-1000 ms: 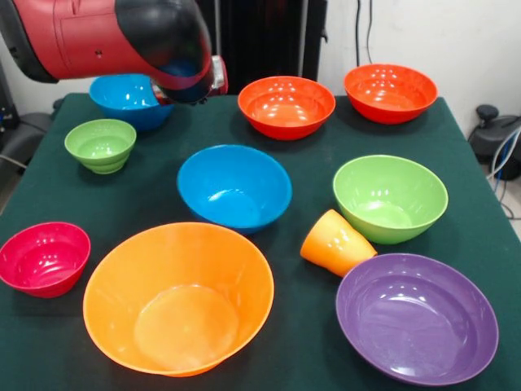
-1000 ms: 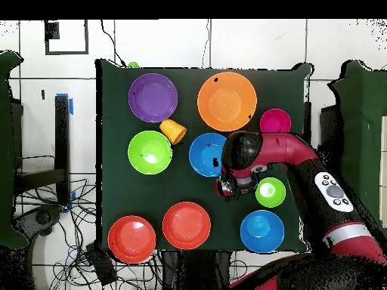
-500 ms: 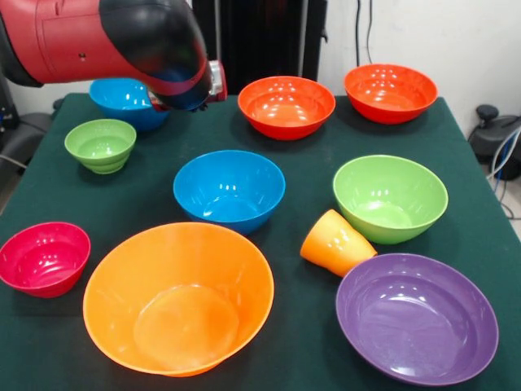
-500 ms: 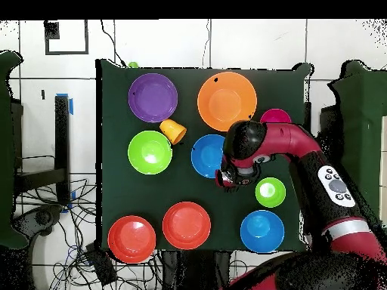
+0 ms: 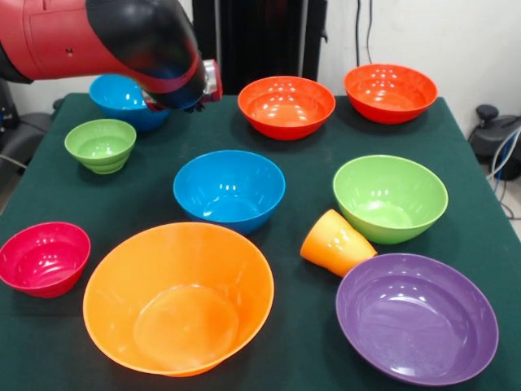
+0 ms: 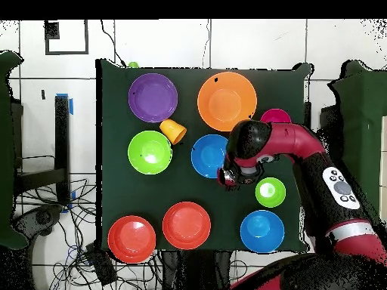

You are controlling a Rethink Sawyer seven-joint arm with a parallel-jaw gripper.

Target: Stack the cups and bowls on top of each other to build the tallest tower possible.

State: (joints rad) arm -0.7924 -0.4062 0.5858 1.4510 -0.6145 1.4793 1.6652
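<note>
One orange cup [image 5: 335, 243] lies on its side between the green bowl [image 5: 390, 197] and the purple bowl [image 5: 417, 316]. A blue bowl [image 5: 229, 189] sits upright mid-table, behind the large orange bowl [image 5: 179, 297]. The crimson bowl [image 5: 44, 257], the small ribbed green bowl [image 5: 101, 144] and a second blue bowl [image 5: 122, 96] stand on the left. Two red-orange bowls [image 5: 286, 106] [image 5: 390, 92] stand at the back. Nothing is stacked. My gripper [image 6: 230, 177] hangs beside the middle blue bowl [image 6: 208, 155], close to the small green bowl [image 6: 270, 192]. In the front view the arm [image 5: 122, 41] hides most of it.
The green table [image 5: 456, 236] ends close behind the back bowls and just right of the purple bowl. The red arm reaches over the table's left back part and partly covers the far blue bowl. Cables and a grey base [image 5: 496, 134] lie off the table at the right.
The middle blue bowl, tilted a second ago, has settled level and slightly left. The arm has drifted a little toward the left of the front view.
</note>
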